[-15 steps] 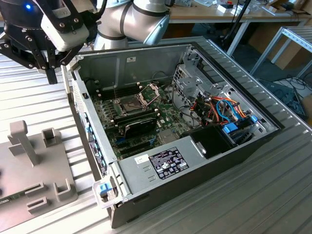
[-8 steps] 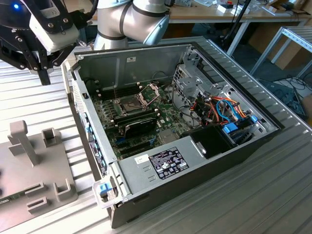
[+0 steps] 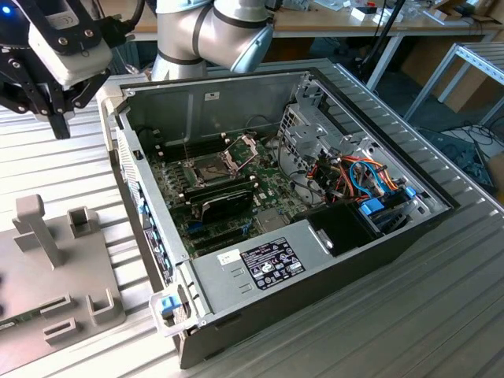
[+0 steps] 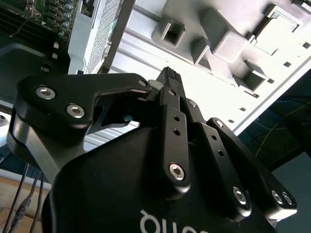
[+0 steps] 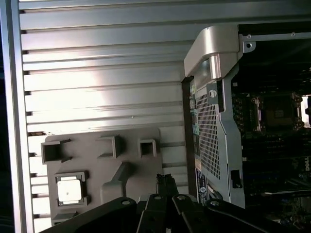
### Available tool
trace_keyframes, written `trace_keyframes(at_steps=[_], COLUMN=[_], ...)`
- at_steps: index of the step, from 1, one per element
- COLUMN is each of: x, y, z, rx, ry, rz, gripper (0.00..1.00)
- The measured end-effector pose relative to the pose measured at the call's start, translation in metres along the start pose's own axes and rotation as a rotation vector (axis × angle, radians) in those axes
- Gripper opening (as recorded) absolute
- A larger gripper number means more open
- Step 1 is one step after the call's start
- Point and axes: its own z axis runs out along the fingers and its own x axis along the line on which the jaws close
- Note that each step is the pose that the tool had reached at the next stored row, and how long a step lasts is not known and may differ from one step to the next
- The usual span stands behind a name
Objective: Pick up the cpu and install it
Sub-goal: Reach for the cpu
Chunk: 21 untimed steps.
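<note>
cpu is sitting in its own square pocket on the grey holder block, silver top facing up. That block is lying flat on the ribbed tabletop, toward the edge on the exterior view's left, just beside the open pc case. Makes sense to me: the pocket is keeping the chip square and in a known spot, so the arm is getting an easy, repeatable grab. Nothing is touching it right now.

The gripper is hanging above the tabletop near that block and well apart from the chip, so I'm reading this as the approach part of the pick, with the install not yet started. In both wrist views the fingers are looking pressed together at the tips, no gap I can spot, and they're holding nothing.

Moving right, the case is lying on its side with the panel off, so the motherboard is facing up and giving the arm a straight drop down. The socket is sitting bare near the middle of the board. The retention frame is standing flipped open just beside it, which is leaving the way clear for the chip. Further right, the orange and blue cables are sitting bundled in the case's far end, well apart from the socket.
</note>
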Motion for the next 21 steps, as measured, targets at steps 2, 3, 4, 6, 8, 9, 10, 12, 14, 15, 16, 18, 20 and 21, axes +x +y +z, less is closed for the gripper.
trace_keyframes(at_steps=[2,3,4,6,8,9,10,12,14,15,16,18,20,21], x=[0.0027,0.0042,0.0053,0.0092,0.0113,0.0123,0.0134,0.0170,0.0193,0.0206,0.0218,0.0257,0.0281,0.0291], y=[-0.0001,-0.0002,-0.0002,-0.0004,-0.0006,-0.0006,-0.0007,-0.0009,-0.0011,-0.0012,-0.0013,-0.0015,-0.0017,-0.0018], z=[-0.0001,-0.0001,-0.0001,-0.0002,-0.0003,-0.0003,-0.0003,-0.0004,-0.0005,-0.0005,-0.0005,-0.0007,-0.0007,-0.0008], rx=[0.0001,0.0001,0.0000,0.0000,0.0000,0.0000,0.0000,0.0000,0.0000,0.0000,0.0000,0.0000,0.0001,0.0001], ry=[0.0000,0.0000,0.0000,-0.0001,0.0000,0.0000,0.0000,0.0000,0.0000,0.0000,0.0000,0.0000,0.0000,0.0000], rz=[0.000,0.000,0.000,0.000,0.000,0.000,0.000,0.000,0.000,0.000,0.000,0.000,0.000,0.000], gripper=[0.11,0.11,0.11,0.11,0.11,0.11,0.11,0.11,0.11,0.11,0.11,0.11,0.11,0.11])
